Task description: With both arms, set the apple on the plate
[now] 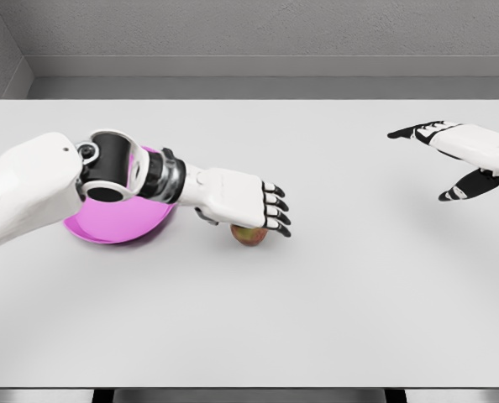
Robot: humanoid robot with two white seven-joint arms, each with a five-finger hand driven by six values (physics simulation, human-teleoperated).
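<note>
- Plate [119, 231], pink, sits on the table [317, 319]; arm hides its contents.
- Apple [249, 236] lies just beside it, under the left hand [245, 200], fingers extended, not gripping.
- Right hand [459, 155] hovers well apart, fingers spread.

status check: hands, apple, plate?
Left hand open, over the apple, no grasp visible. Right hand open, far right, clear of the work. Apple on table beside pink plate, not on it. Left forearm overhangs the plate.

One apple [249, 236], one pink plate [115, 225] and two white robot arms, each ending in a five-fingered robot hand — the left robot hand [243, 198] and the right robot hand [464, 159] — are seen over a single white table [317, 319].
</note>
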